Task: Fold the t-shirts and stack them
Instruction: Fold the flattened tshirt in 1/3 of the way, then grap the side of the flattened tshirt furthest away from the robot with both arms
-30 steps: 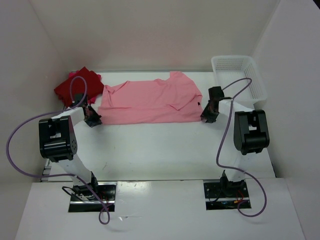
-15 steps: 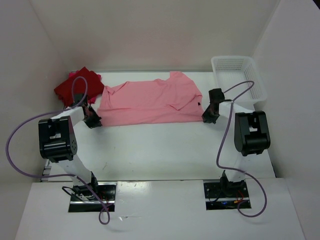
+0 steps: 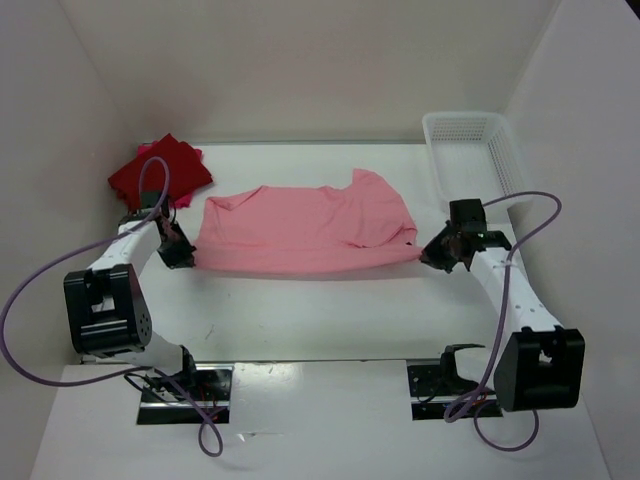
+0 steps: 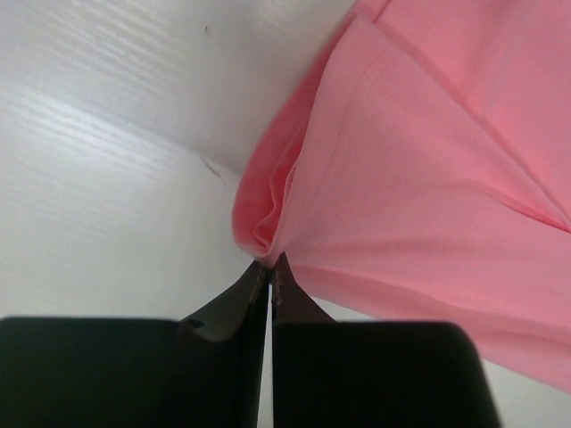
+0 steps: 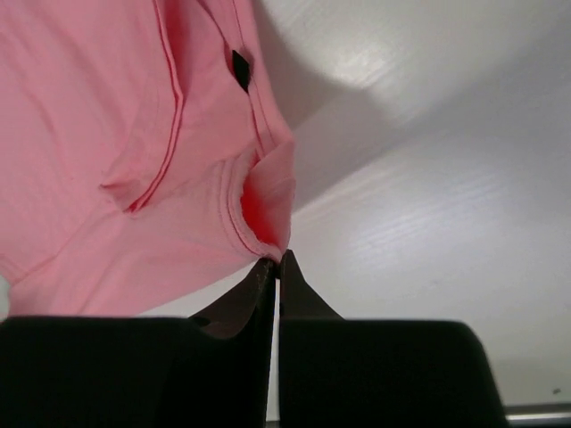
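Observation:
A light pink t-shirt [image 3: 305, 230] hangs stretched across the middle of the table between both arms, its near edge lifted. My left gripper [image 3: 190, 256] is shut on the shirt's near left corner [image 4: 268, 241]; the tips [image 4: 270, 266] pinch bunched cloth. My right gripper [image 3: 425, 253] is shut on the near right corner [image 5: 268, 201], a hemmed fold caught at the tips [image 5: 277, 260]. A crimson t-shirt [image 3: 160, 172] lies folded at the far left corner of the table.
A white mesh basket [image 3: 480, 150] stands at the far right, close to the right wall. White walls close in the table on three sides. Purple cables loop from both arms.
The right gripper has shut on the shirt's corner. Both arms have pulled back toward the near edge, dragging and lifting the shirt's near edge. The right arm has swung low and outward.

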